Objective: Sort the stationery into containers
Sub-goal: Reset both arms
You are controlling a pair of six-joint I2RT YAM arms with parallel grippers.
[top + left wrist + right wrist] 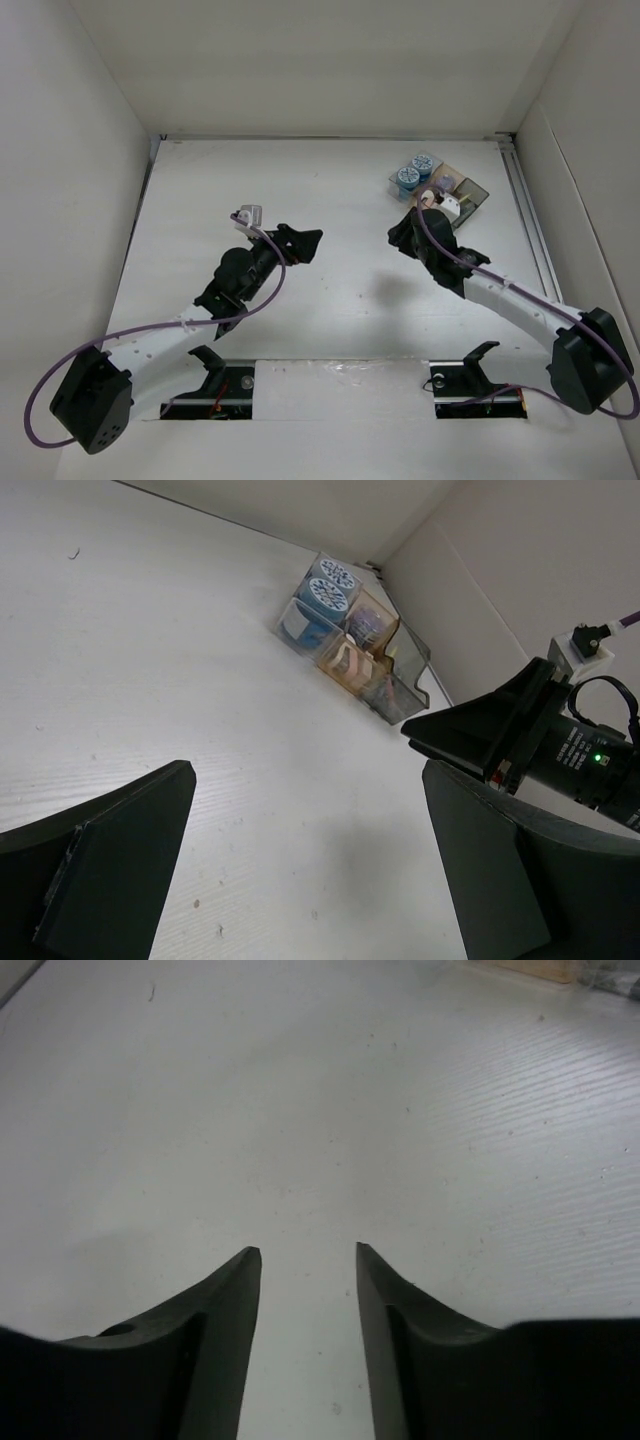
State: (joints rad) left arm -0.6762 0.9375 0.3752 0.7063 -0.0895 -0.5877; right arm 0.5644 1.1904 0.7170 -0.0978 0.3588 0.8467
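Left gripper point(308, 780) wide apart | right gripper point(308, 1252) partly apart, empty | white table point(330, 190), white walls point(330, 60)

In the top view the right arm point(445, 255) hides the near side of the organizer tray point(474, 193). From the left wrist, what its tan compartments point(347, 666) hold is too blurred to tell.

Two small round blue-and-white tape rolls point(407, 178) sit side by side in the far-left end of the clear plastic compartment tray point(478, 192). The right gripper point(400, 232) hangs just before the tray, and the left gripper point(312, 240) well to its left.
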